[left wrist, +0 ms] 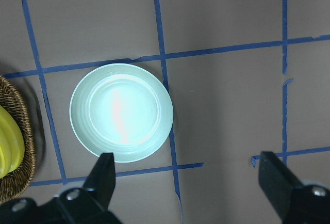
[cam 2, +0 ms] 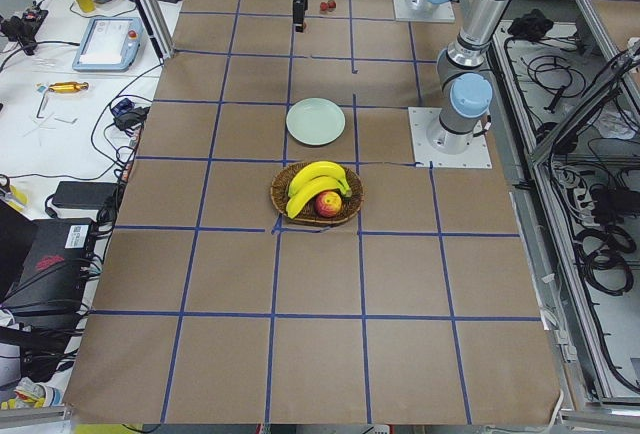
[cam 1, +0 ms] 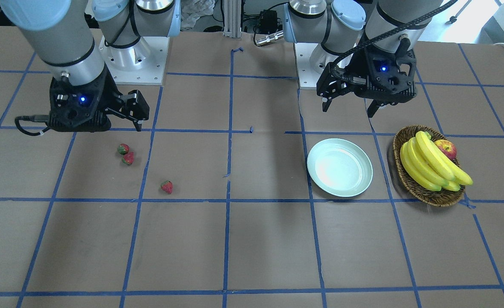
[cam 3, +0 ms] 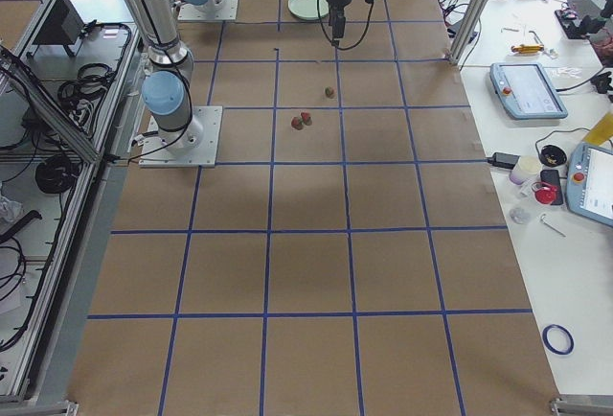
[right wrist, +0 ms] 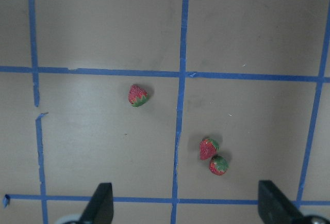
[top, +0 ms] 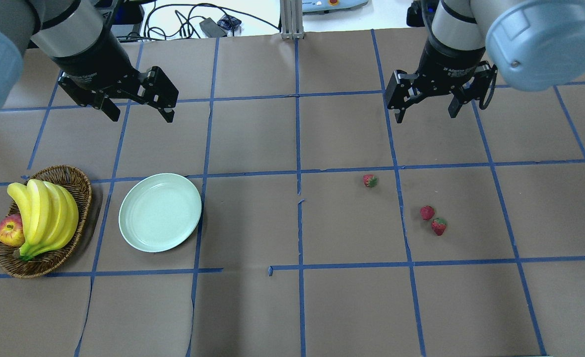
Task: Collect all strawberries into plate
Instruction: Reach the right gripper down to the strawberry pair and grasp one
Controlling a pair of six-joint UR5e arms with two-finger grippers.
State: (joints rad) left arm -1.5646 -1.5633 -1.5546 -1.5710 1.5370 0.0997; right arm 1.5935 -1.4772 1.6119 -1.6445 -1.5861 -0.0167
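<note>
Sitting at the left end of the bench (top: 292,307), one basket (top: 86,191) holds one banana bunch (top: 44,213) and one apple (top: 10,232). Just right of it lies the one plate (top: 160,212). Farther back hangs the left hand (top: 141,117), fingers apart. Right of centre, three strawberries (top: 426,212) lie on the bench, well apart from the plate: one alone, two just beside each other. Beyond them hangs the right hand (top: 426,116), fingers apart.
</note>
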